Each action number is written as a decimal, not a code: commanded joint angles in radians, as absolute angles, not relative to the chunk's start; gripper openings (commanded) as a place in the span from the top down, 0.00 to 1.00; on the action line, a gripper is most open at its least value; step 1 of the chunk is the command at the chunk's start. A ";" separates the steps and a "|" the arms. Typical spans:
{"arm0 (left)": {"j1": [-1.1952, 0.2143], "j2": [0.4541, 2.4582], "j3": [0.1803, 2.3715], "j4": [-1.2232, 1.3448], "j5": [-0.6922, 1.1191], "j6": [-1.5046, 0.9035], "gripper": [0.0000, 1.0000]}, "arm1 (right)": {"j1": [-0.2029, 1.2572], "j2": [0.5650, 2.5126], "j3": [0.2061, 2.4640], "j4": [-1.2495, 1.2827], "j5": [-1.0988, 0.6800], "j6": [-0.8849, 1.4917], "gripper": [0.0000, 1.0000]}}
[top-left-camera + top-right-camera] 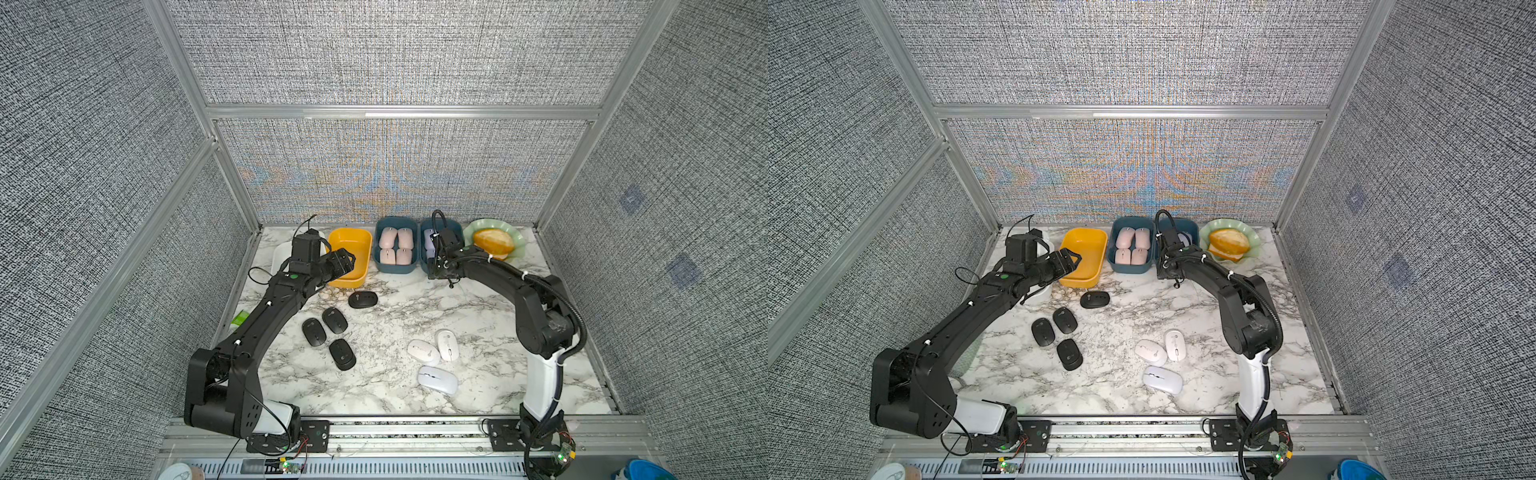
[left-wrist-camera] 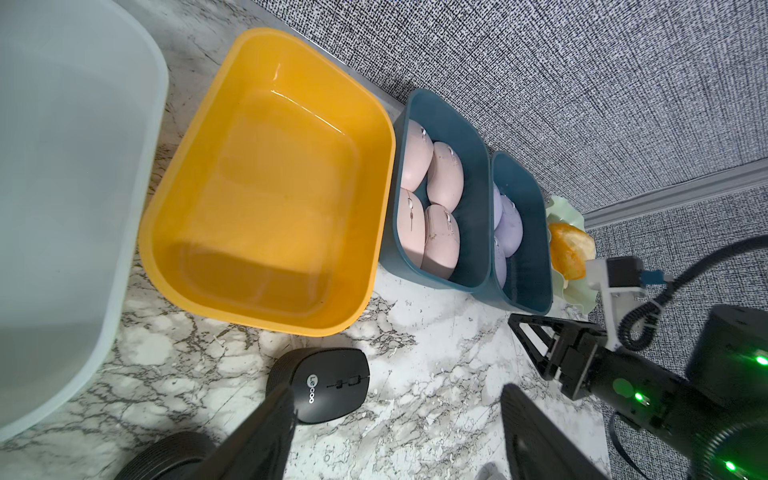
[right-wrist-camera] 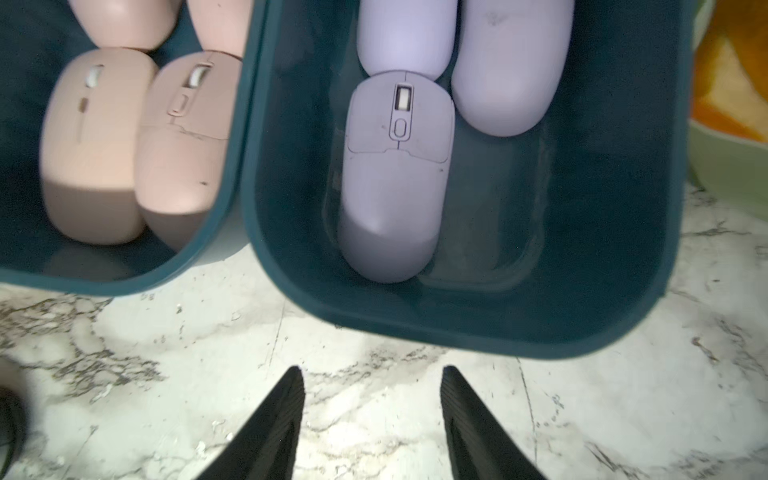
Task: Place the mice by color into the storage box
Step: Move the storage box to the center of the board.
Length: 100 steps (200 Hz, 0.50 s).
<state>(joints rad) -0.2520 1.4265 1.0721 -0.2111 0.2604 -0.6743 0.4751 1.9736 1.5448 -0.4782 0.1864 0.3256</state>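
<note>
Hovering | right tool, jaws apart | just outside teal box rim

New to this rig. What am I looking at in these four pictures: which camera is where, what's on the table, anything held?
Two black robot arms stand at the near edge of the marble table, each ending in a two-fingered claw. Two pictures look down from overhead, nearly alike. The other two come from cameras on the wrists, looking past the fingers. Along the back: a pale box, an empty yellow box, a blue box with four pink mice, a second blue box with three lilac mice, and a bread roll on a green plate. Loose on the table: four black mice and three white mice. The left claw is open near the yellow box; the right claw is open before the lilac mice's box. Neither holds anything.
</note>
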 commanded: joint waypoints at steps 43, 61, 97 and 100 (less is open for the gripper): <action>-0.241 1.423 1.097 -0.238 0.191 -0.642 0.21 | 0.626 1.818 1.438 -0.387 0.268 0.453 0.43; -0.236 1.403 1.089 -0.232 0.178 -0.644 0.21 | 0.667 1.825 1.458 -0.385 0.278 0.474 0.42; -0.220 1.359 1.070 -0.219 0.128 -0.644 0.21 | 0.729 1.868 1.519 -0.361 0.264 0.492 0.40; -0.218 1.355 1.069 -0.217 0.125 -0.644 0.21 | 0.734 1.870 1.522 -0.357 0.256 0.495 0.39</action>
